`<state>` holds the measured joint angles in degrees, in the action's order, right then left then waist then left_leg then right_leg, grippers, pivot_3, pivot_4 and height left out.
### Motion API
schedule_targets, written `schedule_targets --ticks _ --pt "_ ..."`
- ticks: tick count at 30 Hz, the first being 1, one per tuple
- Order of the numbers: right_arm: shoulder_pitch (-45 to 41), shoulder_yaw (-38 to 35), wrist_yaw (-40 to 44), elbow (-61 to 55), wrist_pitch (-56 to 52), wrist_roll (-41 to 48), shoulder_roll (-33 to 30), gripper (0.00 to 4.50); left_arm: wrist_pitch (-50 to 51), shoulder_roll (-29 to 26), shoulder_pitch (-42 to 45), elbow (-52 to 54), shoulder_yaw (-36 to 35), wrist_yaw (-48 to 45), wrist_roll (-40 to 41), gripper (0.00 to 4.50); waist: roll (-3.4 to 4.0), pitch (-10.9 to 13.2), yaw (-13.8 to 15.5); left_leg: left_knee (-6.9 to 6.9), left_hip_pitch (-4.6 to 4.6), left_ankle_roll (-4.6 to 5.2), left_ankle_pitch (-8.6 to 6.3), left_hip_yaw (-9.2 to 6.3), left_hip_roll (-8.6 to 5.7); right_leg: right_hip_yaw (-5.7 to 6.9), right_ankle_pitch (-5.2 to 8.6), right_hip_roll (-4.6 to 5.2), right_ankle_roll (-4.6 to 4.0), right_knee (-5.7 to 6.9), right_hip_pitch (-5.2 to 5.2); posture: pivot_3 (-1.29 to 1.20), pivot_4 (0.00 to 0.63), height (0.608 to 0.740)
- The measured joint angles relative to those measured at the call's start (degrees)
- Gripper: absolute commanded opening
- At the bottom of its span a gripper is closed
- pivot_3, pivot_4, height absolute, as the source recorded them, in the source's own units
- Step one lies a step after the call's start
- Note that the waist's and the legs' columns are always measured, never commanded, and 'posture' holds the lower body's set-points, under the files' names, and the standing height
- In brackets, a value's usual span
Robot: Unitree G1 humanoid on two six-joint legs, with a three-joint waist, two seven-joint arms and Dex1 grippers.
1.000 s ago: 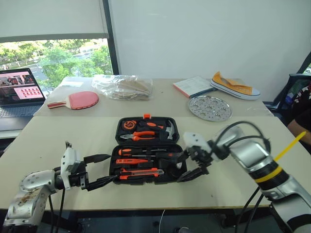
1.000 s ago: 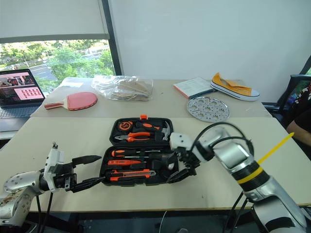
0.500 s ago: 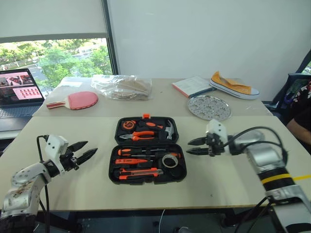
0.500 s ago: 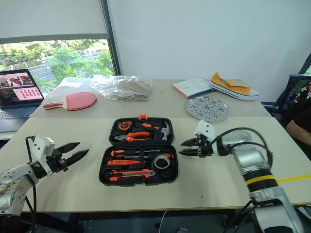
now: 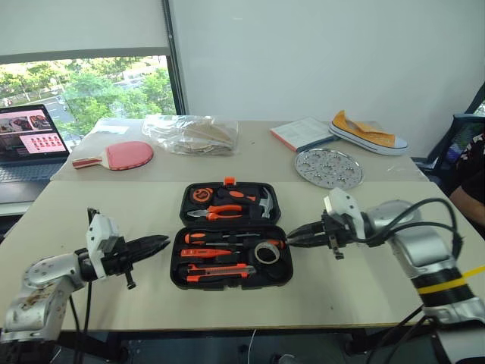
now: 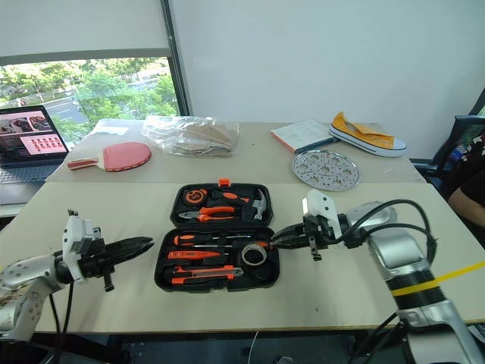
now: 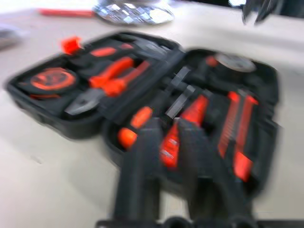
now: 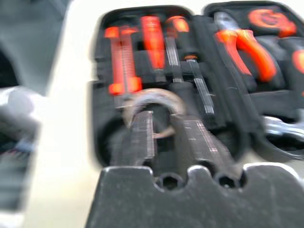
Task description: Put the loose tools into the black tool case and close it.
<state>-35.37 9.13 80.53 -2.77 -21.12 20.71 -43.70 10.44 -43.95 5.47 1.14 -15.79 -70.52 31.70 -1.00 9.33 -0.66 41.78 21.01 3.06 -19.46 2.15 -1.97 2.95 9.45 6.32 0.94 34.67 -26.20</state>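
Finding the black tool case [image 5: 227,283] lying open and flat at the centre of the frame on the near bench [image 5: 91,212], its lid half toward the top with a small orange latch [image 5: 229,181] at the far edge. Seeing two screwdrivers [image 5: 204,237] sitting in the upper slots of the lower half, pointing opposite ways, with the utility knife [image 5: 220,269] lying lengthwise below them near the bottom rim, and a round ring-shaped item [image 5: 265,252] resting at the right end of that half. Noting orange-handled pliers [image 5: 216,213] and a steel-headed hammer [image 5: 265,203] lying in the lid half. Spotting the left gripper [image 5: 155,243] hovering at the left of the frame, just beside the left edge of the case and pointing at it, fingers [image 7: 142,161] standing narrowly apart and holding nothing. Spotting the right gripper [image 5: 295,235] hanging at the right edge of the case, tips reaching just over the right rim near the ring, fingers [image 8: 142,137] also parted by a slim gap and gripping nothing. Picking out, on the far bench along the top of the frame, a laptop [image 5: 26,144] at the left edge, a red paddle [image 5: 121,155], a clear plastic bag [image 5: 193,135], a booklet [image 5: 303,134], a perforated metal disc [image 5: 328,167] and a yellow shoe [image 5: 367,133] at the upper right.
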Motion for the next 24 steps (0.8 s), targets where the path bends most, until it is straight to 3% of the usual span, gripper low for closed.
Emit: schedule_targets --ticks 7,11,15,24 --pt "0.5 8.5 -2.8 -7.9 -4.5 -5.5 -0.6 4.44 -1.7 -1.3 -1.9 1.9 1.7 -4.5 -0.3 4.42 -0.01 0.0 0.0 0.05 -0.08 0.00 0.01 0.03 -0.05 -0.09 -0.01 0.05 -0.02 0.22 -0.02 0.00 0.150 0.740" --pt "-0.1 11.9 -4.0 -5.9 -3.0 -10.0 -0.2 4.44 -2.8 -1.1 -2.0 1.9 2.3 -5.3 -0.7 4.42 -0.01 0.0 0.1 0.05 -0.07 0.00 0.01 0.03 -0.10 -0.08 -0.01 0.08 -0.02 0.21 -0.03 0.00 0.150 0.740" --pt "-3.0 13.2 -5.0 -2.9 -2.1 -12.8 2.2 3.36 -2.9 -0.7 -2.0 1.9 3.3 -5.3 -0.8 4.50 -0.01 0.0 0.0 0.04 -0.07 0.00 0.01 0.03 -0.08 -0.08 -0.01 0.03 -0.02 0.21 -0.04 0.00 0.150 0.740" --pt "-4.3 14.9 -4.1 -0.2 -1.3 -14.9 4.4 0.25 -5.0 -0.6 -3.9 0.5 3.1 -6.5 -0.8 4.50 -0.01 0.0 -0.1 0.04 -0.01 0.01 0.00 0.03 -0.05 -0.04 -0.01 -0.02 -0.02 0.22 -0.04 0.00 0.150 0.740"
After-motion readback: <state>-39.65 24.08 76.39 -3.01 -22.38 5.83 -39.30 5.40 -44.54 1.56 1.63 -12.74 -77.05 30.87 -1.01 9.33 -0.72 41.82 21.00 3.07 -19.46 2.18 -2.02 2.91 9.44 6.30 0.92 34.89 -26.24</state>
